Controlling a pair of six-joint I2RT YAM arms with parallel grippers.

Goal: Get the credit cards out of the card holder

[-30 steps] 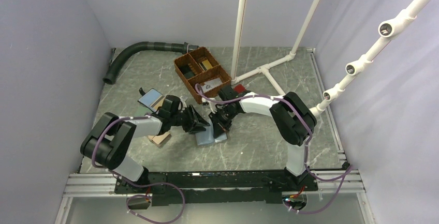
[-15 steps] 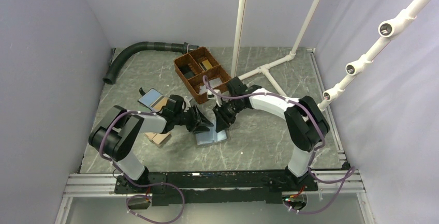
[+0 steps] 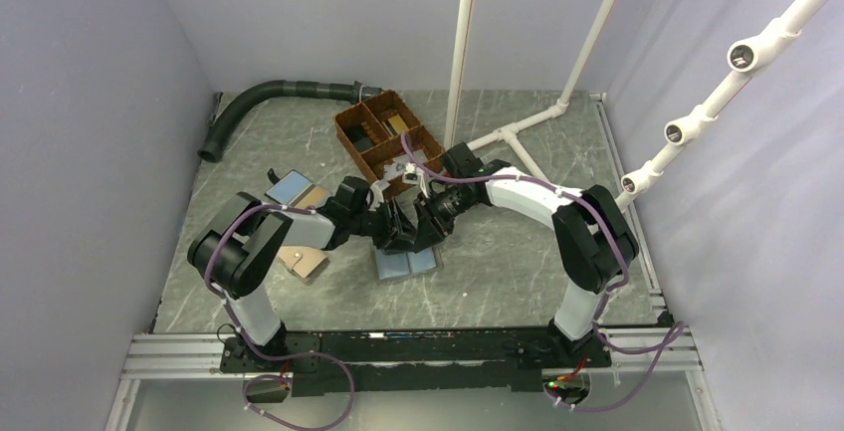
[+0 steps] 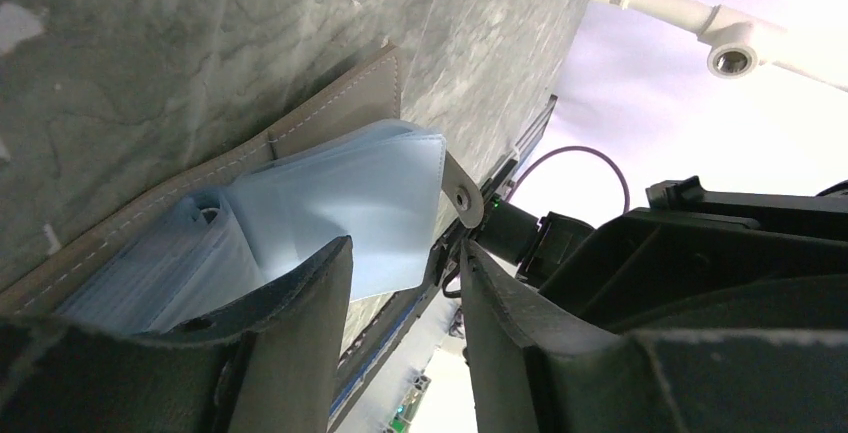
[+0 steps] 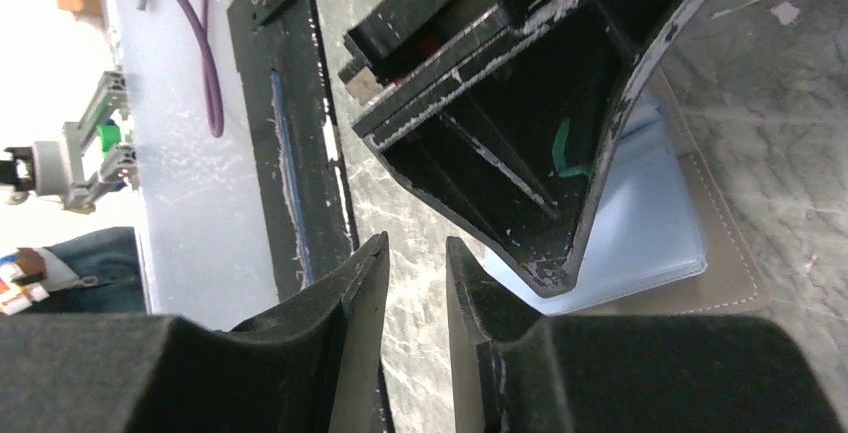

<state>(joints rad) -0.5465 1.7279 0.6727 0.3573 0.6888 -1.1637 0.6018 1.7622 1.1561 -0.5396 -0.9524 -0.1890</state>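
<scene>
- Card holder [image 3: 406,264]: lies open and flat on the table [image 3: 518,272], light blue inside up and taupe outside down, on the near side of both grippers.
- Closing tab [image 4: 462,196]: projects past the holder's blue edge (seen in the left wrist view).
- Credit cards: not distinguishable from the blue pockets in any view; cannot tell whether any sit in the slots.
- Left gripper [image 3: 400,235]: low over the holder's far edge, fingers moderately apart, nothing between them.
- Right gripper [image 3: 430,224]: just beside the left gripper, fingers parted by a narrow gap, empty.
- Compartmented brown tray [image 3: 348,130]: behind the grippers.
- Blue wallet with tan panel [image 3: 297,190]: left of the left gripper, apart from the holder.
</scene>
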